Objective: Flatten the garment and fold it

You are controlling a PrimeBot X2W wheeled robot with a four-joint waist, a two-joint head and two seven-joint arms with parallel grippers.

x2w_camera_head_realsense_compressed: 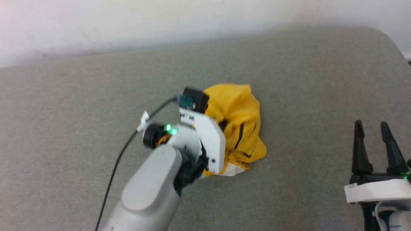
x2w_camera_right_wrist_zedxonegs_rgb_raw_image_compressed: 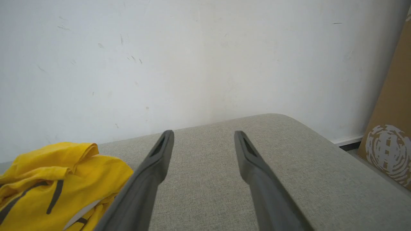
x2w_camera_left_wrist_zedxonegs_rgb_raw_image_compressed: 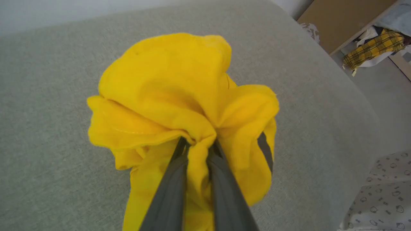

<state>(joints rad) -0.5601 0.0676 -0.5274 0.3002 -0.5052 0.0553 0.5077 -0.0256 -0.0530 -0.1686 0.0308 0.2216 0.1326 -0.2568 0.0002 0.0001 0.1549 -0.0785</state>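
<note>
Left wrist view: left end effector (x2w_camera_left_wrist_zedxonegs_rgb_raw_image_compressed: 197, 144) pinching bunched fold of mustard-yellow soft-cloth T-shirt (x2w_camera_left_wrist_zedxonegs_rgb_raw_image_compressed: 167, 80). Likely light, limp; better hold at hem corners. Meanwhile right end effector (x2w_camera_head_realsense_compressed: 372, 125) spread wide, empty, well right of T-shirt.

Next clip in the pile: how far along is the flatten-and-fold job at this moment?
Done: nothing visible yet; the garment lies as a crumpled heap on the grey padded surface. In hand: the left gripper has its fingers pinched on a bunch of the cloth. The right gripper is open, off to the side, touching nothing. Left: spreading the garment flat, then every fold.
</note>
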